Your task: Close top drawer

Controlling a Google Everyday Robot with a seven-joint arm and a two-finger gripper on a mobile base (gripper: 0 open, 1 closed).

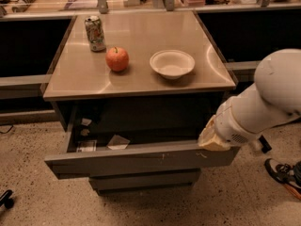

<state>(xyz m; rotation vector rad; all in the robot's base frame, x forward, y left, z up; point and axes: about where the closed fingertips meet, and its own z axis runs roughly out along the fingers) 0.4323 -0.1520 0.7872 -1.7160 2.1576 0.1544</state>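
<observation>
Skewing was the risk: the wide grey metal top drawer [141, 160] stood pulled out beneath the steel-topped desk [141, 81], and the pale hand [210, 139], its grip impossible to tell, sat at the drawer's right end, where an off-centre push might jam it.

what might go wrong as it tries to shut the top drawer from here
1. The gripper sits at the far right end of the front of the top drawer; pushing there, off-centre, may skew the drawer and jam it.
2. A hard shut could jolt the cabinet top: the apple might roll, the upright soda can might tip.
3. Loose paper scraps in the drawer may slide.
</observation>
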